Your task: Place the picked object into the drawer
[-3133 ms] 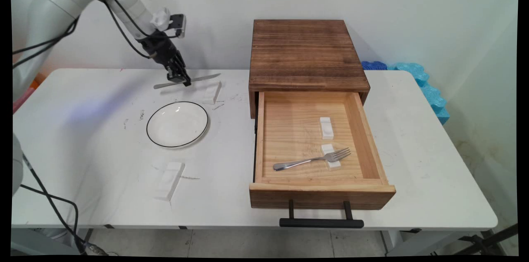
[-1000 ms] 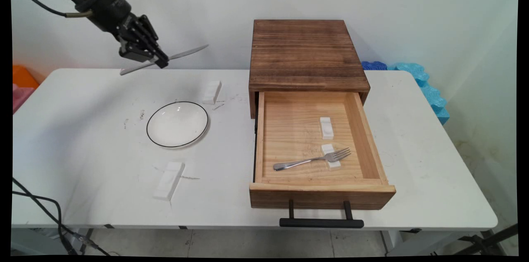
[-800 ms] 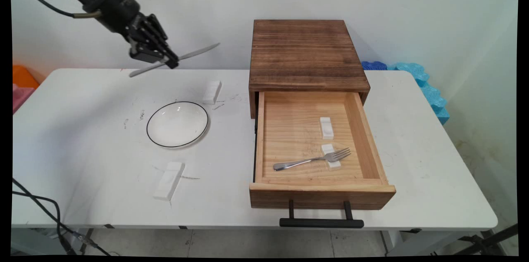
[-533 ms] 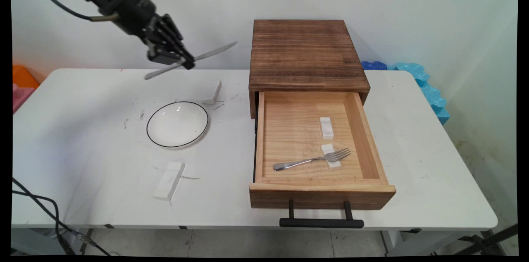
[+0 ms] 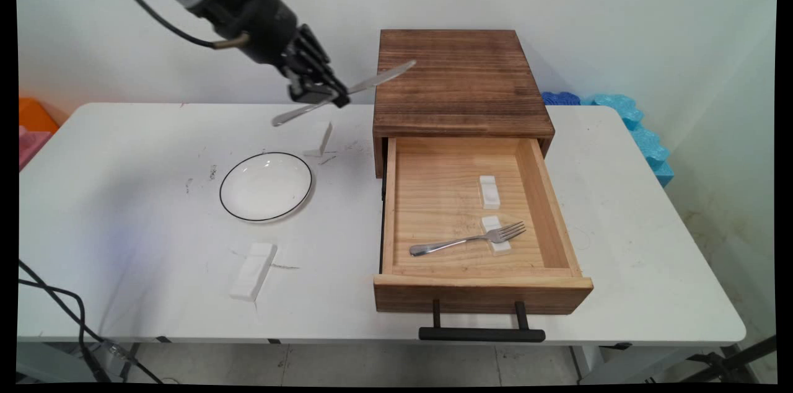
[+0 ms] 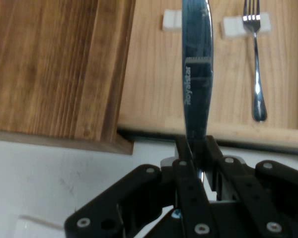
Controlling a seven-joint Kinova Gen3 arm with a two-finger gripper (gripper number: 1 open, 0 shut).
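Note:
My gripper [image 5: 337,97] [image 6: 194,148] is shut on a steel table knife [image 5: 379,79] [image 6: 196,79] and holds it in the air, just left of the dark wooden cabinet [image 5: 461,80] [image 6: 54,69]. The blade points right and slightly up, over the cabinet's left edge. Below and to the right lies the open light-wood drawer [image 5: 452,207] [image 6: 149,99]. Inside it a fork [image 5: 468,239] [image 6: 256,59] leans on one white rest [image 5: 495,233] [image 6: 233,24]; a second white rest [image 5: 489,188] [image 6: 171,21] lies bare.
A white plate with a black rim [image 5: 266,186] sits on the table [image 5: 155,194]. One white rest [image 5: 323,140] lies just below the gripper, another [image 5: 253,270] near the front. The drawer's black handle [image 5: 482,334] overhangs the table's near edge. Blue foam [image 5: 632,120] lies at the back right.
The gripper has lifted the knife off the table's back area, then carried it to the right, from over the left of the table to the cabinet's left edge.

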